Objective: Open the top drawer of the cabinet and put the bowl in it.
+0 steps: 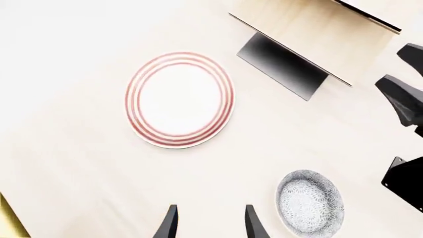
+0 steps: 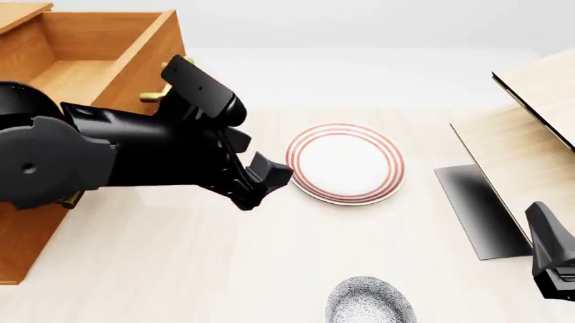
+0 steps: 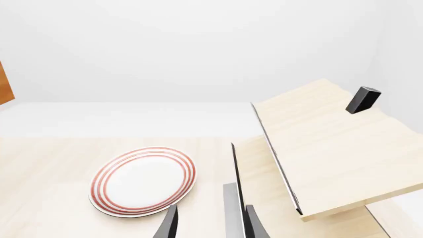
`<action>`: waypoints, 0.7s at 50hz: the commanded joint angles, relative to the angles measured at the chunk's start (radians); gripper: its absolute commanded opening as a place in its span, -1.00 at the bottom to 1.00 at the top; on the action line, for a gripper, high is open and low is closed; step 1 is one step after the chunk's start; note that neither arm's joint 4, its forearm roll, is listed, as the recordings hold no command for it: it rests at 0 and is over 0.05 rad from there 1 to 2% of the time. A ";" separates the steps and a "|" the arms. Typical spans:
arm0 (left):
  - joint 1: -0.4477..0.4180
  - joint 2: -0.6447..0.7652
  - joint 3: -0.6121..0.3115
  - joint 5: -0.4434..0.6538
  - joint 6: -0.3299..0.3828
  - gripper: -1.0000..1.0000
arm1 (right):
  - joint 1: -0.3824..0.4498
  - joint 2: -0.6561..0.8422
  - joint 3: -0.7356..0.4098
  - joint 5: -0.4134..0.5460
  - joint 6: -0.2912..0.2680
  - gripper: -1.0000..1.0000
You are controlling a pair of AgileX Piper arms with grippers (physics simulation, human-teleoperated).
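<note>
The cabinet (image 2: 23,242) stands at the table's left. Its top drawer (image 2: 134,60) is pulled out, and its wooden inside looks empty. One end of the brass handle (image 2: 153,94) shows beside my left arm. The speckled bowl (image 2: 368,303) sits upright at the near table edge, also visible in the left wrist view (image 1: 309,203). My left gripper (image 2: 263,183) hovers open between the drawer and the plate, some way above and behind the bowl, holding nothing (image 1: 211,225). My right gripper (image 3: 211,225) is open and empty too, off to the bowl's right.
A flat white plate with red rings (image 2: 344,163) lies mid-table, just right of the left gripper. A pale light-wood box (image 2: 530,148) with a tilted lid fills the right side, casting a dark shadow. The right arm (image 2: 553,259) sits low at the right edge.
</note>
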 commanded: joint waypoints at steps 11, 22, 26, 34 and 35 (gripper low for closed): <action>-0.064 0.104 0.037 -0.089 -0.103 1.00 | 0.000 -0.002 0.001 0.001 -0.001 1.00; -0.079 0.167 0.055 -0.117 -0.126 1.00 | 0.000 -0.002 0.001 0.001 0.000 1.00; -0.081 0.183 0.060 -0.124 -0.135 1.00 | 0.000 -0.002 0.001 0.001 0.000 1.00; -0.101 0.224 0.058 -0.148 -0.161 1.00 | 0.000 -0.002 0.001 0.001 -0.001 1.00; -0.102 0.230 0.060 -0.151 -0.160 1.00 | 0.000 -0.002 0.001 0.001 0.000 1.00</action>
